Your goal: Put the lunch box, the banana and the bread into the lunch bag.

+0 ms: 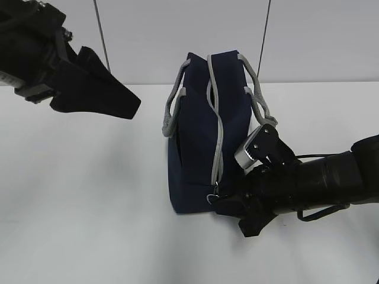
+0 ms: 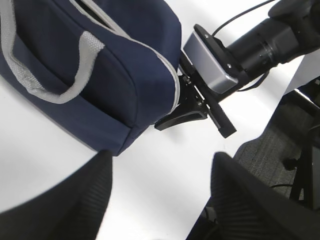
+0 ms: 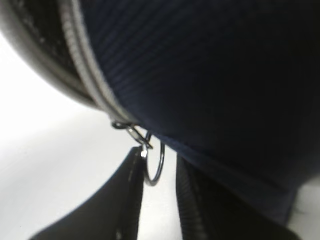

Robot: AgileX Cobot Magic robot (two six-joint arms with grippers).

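The navy lunch bag (image 1: 198,136) stands in the middle of the white table, with its grey zipper (image 1: 218,127) running down the near end. It also shows in the left wrist view (image 2: 100,75) and the right wrist view (image 3: 225,75). My right gripper (image 1: 231,216) is low at the bag's near end. Its jaws stand narrowly apart on either side of the metal ring pull (image 3: 154,162), with a gap still showing (image 3: 158,156). My left gripper (image 1: 127,103) is raised at the upper left, open and empty (image 2: 161,160). The lunch box, banana and bread are out of view.
The bag's grey handles (image 1: 172,112) flop to both sides. The right arm (image 1: 320,183) lies across the table's right side. The table's right edge and the dark floor (image 2: 280,145) show in the left wrist view. Two thin cables (image 1: 102,35) hang by the back wall.
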